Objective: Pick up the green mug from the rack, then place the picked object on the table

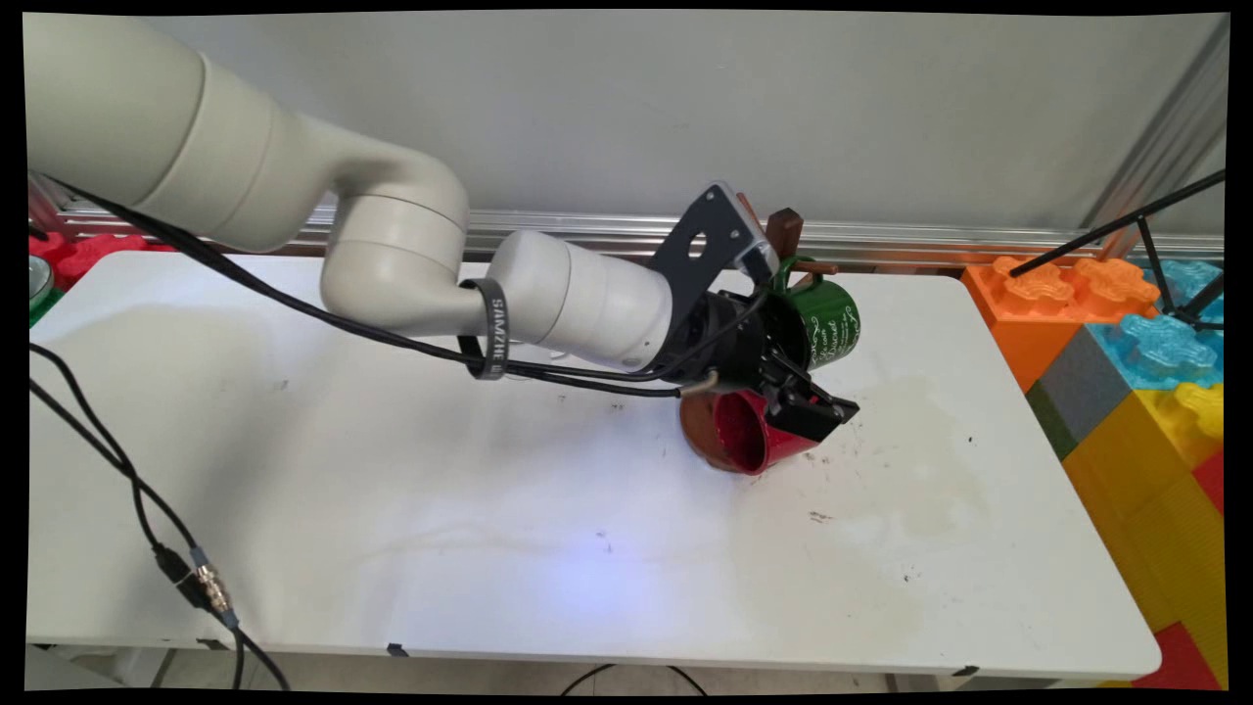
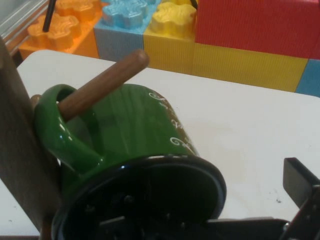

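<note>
The gripper (image 1: 817, 406) is being held low over the right part of the white bench (image 1: 392, 509), just beside a green mug (image 1: 832, 328). The gripper is wide open. The green mug is being carried by its handle on a peg (image 2: 105, 82) of a wooden stand (image 1: 785, 233) about halfway back on the bench, its mouth tilted towards the gripper. A red mug (image 1: 749, 436) is hanging on a lower peg of the stand just under the gripper. Coloured blocks (image 1: 1126, 343) are being kept at the right.
</note>
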Robot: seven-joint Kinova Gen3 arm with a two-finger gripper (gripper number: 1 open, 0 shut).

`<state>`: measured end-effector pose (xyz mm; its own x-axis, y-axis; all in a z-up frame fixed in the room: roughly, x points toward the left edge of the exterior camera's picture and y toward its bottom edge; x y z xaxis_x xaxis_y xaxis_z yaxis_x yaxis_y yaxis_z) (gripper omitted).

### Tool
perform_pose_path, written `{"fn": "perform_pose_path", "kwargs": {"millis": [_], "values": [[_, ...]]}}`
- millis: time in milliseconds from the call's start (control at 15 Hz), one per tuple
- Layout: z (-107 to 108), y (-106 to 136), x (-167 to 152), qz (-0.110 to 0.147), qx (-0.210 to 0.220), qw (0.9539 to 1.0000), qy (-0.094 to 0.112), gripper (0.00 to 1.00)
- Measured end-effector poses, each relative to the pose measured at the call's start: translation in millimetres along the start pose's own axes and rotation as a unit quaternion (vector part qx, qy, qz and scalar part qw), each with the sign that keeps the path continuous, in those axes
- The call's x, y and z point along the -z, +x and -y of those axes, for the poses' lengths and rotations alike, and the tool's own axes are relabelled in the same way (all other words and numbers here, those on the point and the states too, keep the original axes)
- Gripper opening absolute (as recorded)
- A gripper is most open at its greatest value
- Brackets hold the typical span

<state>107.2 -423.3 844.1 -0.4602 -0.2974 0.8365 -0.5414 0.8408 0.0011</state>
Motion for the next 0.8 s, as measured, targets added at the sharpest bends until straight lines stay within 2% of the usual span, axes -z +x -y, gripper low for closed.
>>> {"fn": "perform_pose_path", "kwargs": {"millis": [267,333,800], "values": [[0,1,-8,0.0,0.01,1.0,0.001,1.0],[-1,1,-10,-0.001,0.012,0.9999,0.002,0.0],[0,4,-14,-0.011,0.023,0.9996,0.01,0.0]]}}
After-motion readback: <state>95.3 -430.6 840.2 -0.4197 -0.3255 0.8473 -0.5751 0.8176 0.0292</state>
